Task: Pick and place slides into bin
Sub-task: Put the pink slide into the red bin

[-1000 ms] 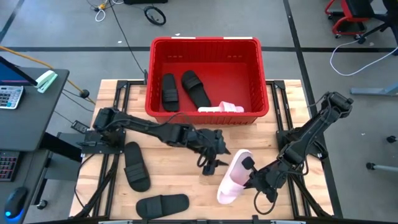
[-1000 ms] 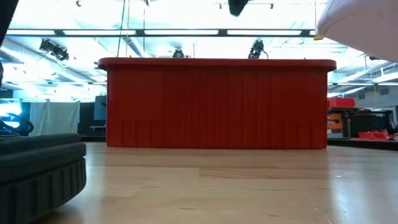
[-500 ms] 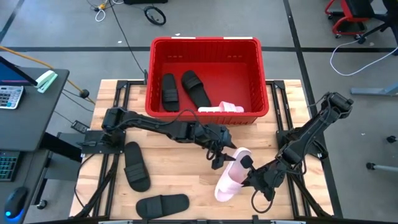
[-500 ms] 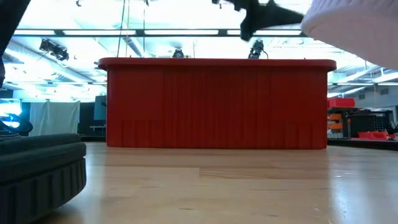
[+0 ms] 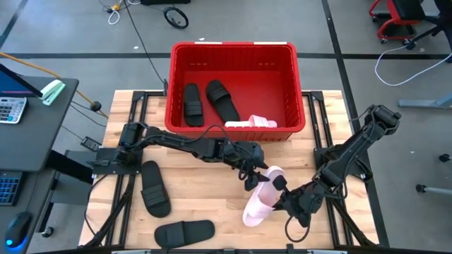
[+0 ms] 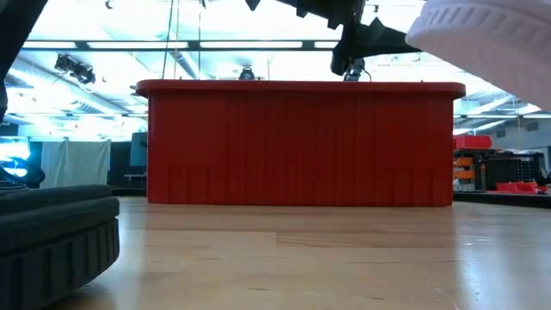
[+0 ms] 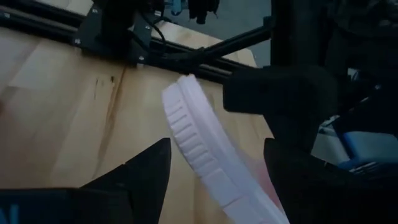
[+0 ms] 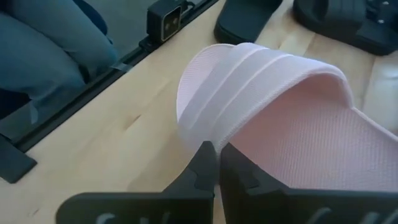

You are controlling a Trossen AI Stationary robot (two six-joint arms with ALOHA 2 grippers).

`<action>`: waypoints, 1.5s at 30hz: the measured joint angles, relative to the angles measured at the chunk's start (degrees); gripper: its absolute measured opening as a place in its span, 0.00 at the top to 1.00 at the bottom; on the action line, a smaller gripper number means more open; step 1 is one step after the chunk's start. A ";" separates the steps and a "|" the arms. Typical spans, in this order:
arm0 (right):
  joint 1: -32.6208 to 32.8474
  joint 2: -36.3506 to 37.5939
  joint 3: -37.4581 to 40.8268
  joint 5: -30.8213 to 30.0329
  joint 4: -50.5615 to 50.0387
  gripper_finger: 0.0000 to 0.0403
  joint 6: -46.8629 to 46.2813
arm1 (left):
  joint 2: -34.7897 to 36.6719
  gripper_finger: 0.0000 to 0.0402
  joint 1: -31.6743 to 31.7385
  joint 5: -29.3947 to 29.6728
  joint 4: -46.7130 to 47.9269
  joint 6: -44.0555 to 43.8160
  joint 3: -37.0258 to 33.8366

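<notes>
The right gripper is pinching the pink slide aloft, while the left gripper is gaping wide around its end

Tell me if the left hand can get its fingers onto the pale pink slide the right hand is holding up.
Probably yes. The left hand is open, right at the ribbed edge of the pale pink foam slide, with nothing between them. The right hand is shut on the slide's strap, so the sole's end is free.
</notes>
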State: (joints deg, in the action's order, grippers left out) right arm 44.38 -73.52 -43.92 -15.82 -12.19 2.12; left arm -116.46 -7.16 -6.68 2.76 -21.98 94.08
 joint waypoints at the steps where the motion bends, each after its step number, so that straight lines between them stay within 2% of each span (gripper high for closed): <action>1: 0.02 0.00 0.00 -0.65 -0.01 0.98 0.05 | -0.39 0.34 0.00 0.00 0.11 -0.39 0.02; 13: 0.02 0.00 0.00 -1.00 0.35 0.98 1.45 | -2.05 0.38 3.28 -0.02 -5.06 -1.42 0.02; 19: 0.02 0.00 0.00 -0.89 0.22 0.98 1.58 | -2.05 0.44 5.90 -6.65 -5.13 -4.65 0.02; 25: 0.11 0.00 0.00 -0.32 0.22 0.98 2.59 | -2.45 0.47 4.95 -6.88 -5.18 -4.39 0.02; 38: 0.05 0.00 0.00 0.27 0.22 0.98 1.26 | -2.45 0.36 4.79 -7.00 -5.20 -3.16 0.04; 45: 0.04 0.00 0.02 1.37 0.13 0.98 -3.50 | -2.45 0.36 4.74 -7.25 -5.40 -3.32 0.04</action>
State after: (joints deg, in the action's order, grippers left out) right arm 44.42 -73.52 -43.90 -14.45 -12.05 -1.38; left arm -118.91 -2.42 -13.93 -2.63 -25.30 94.13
